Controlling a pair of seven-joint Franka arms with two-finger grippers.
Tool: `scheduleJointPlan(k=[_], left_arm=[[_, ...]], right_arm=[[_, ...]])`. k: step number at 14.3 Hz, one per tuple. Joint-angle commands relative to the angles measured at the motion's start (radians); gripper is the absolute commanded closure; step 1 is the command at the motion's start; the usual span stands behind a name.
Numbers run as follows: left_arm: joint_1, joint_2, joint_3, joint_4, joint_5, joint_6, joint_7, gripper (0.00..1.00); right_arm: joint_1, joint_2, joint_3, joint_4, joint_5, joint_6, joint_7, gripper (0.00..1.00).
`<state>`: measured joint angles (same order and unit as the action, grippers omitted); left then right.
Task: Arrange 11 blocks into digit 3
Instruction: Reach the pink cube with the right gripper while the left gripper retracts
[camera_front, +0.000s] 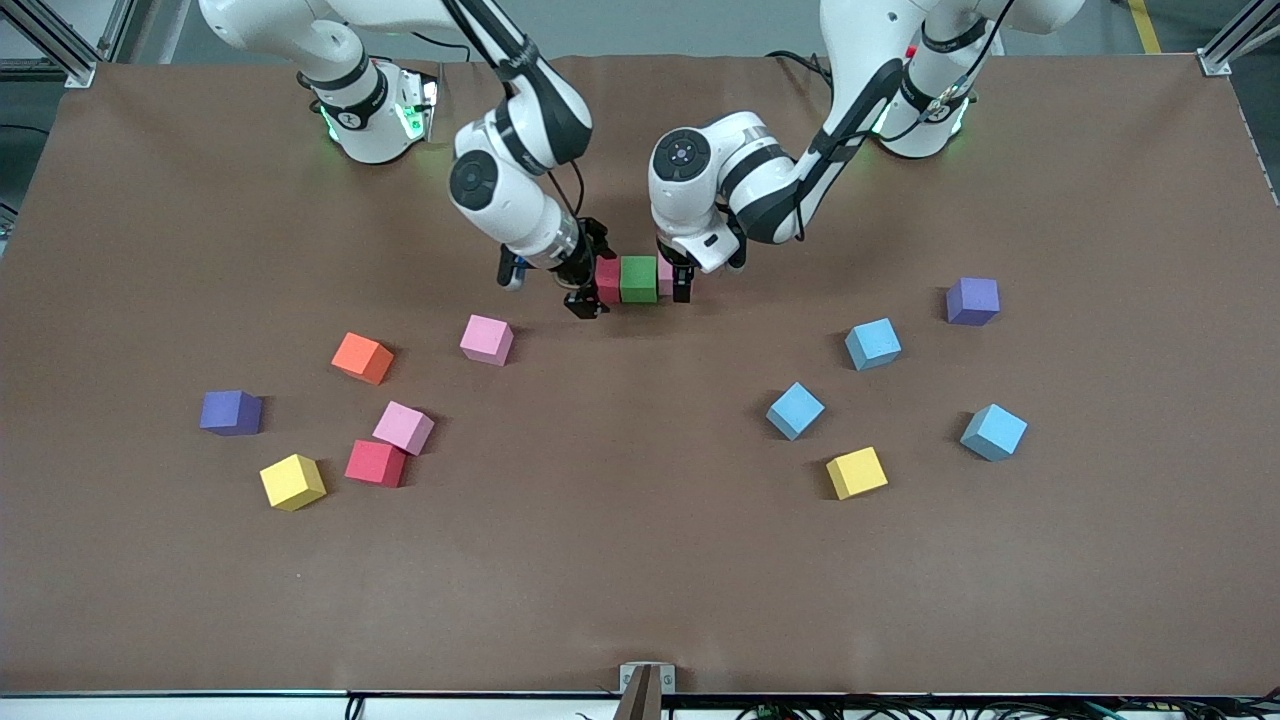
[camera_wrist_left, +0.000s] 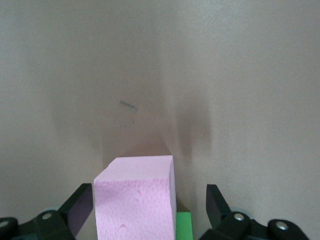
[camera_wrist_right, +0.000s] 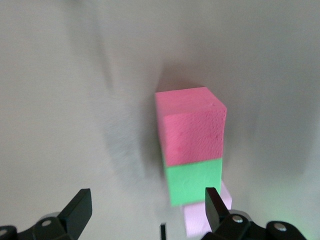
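In the upper middle of the front view, three cubes stand in a short row and touch each other on the brown counter (camera_front: 640, 600): a red cube (camera_front: 607, 279), a green cube (camera_front: 638, 278) and a pink cube (camera_front: 665, 276). The right gripper (camera_front: 587, 285) is low at the red end of this row; its fingers (camera_wrist_right: 77, 210) are spread apart and they hold nothing. The left gripper (camera_front: 680, 278) is low at the pink end, and its fingers (camera_wrist_left: 80, 207) are also apart, one on each side of the pink cube without pressing it. The other blocks lie scattered. In the lower left part of the front view there are two pink cubes (camera_front: 487, 339) (camera_front: 403, 427), a second red cube (camera_front: 376, 463) and a yellow cube (camera_front: 293, 481), together with an orange cube (camera_front: 362, 357) and a purple cube (camera_front: 231, 412). In the lower right part there are three light blue cubes (camera_front: 873, 343) (camera_front: 796, 410) (camera_front: 994, 431), a second yellow cube (camera_front: 857, 472) and another purple cube (camera_front: 972, 300).
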<state>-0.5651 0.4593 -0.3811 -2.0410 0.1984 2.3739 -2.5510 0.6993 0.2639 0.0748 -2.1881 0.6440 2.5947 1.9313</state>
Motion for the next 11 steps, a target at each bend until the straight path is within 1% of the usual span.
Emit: scheduleJointPlan(k=[1,3,5,7,8,10,11], left_arm=[[-0.015,-0.019,-0.002,0.062,0.006,-0.093,-0.006,0.00],[-0.018,-0.054,-0.005,0.087,0.006,-0.140,-0.003,0.00],[-0.012,-0.074,-0.005,0.142,0.006,-0.226,0.056,0.00],[0.004,-0.074,0.001,0.229,0.004,-0.341,0.156,0.00],[0.025,-0.070,0.005,0.281,0.004,-0.387,0.207,0.00],[0.086,-0.065,0.005,0.341,0.004,-0.415,0.322,0.00],[0.120,-0.068,0.005,0.364,0.004,-0.415,0.401,0.00]], right_arm=[[-0.133,-0.098,0.008,-0.013,-0.119,-0.146,-0.079,0.00],[-0.237,-0.097,0.010,0.039,-0.271,-0.240,-0.171,0.00],[-0.326,-0.088,0.010,0.071,-0.363,-0.262,-0.329,0.00],[-0.391,-0.065,0.011,0.083,-0.373,-0.254,-0.537,0.00],[-0.399,-0.042,0.010,0.083,-0.373,-0.255,-0.657,0.00],[-0.414,-0.031,0.010,0.076,-0.373,-0.286,-0.933,0.00],[-0.431,-0.031,0.011,0.079,-0.373,-0.300,-1.000,0.00]])
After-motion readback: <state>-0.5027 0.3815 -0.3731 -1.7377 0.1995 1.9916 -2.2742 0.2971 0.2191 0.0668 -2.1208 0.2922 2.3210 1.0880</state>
